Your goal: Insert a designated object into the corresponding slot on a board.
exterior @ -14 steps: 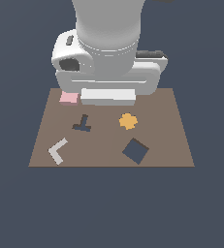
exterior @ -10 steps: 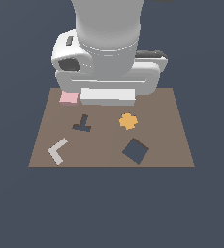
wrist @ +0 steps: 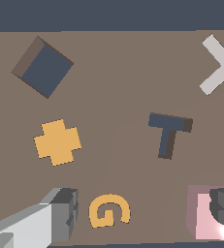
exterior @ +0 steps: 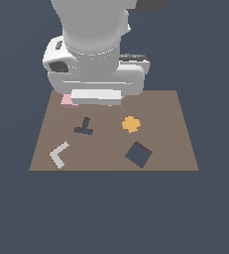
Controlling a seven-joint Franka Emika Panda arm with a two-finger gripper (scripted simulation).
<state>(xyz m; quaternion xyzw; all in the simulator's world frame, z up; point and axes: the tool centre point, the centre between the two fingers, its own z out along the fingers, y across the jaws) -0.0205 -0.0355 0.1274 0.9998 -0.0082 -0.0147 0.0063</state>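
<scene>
Pink block (wrist: 203, 213) at board (exterior: 175, 144) corner: prob. light, rigid. Grip opp. flat sides. Gripper (wrist: 142, 213) spread, empty.

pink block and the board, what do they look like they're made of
The pink block: flat pale pink with a soft light patch, perhaps smooth plastic or painted wood; a simulator render leaves this open. The board: uniform matte brown, no grain or shine, could be wood or fibreboard. Its square slot shows a darker brown inner wall, so the board has some thickness.
</scene>
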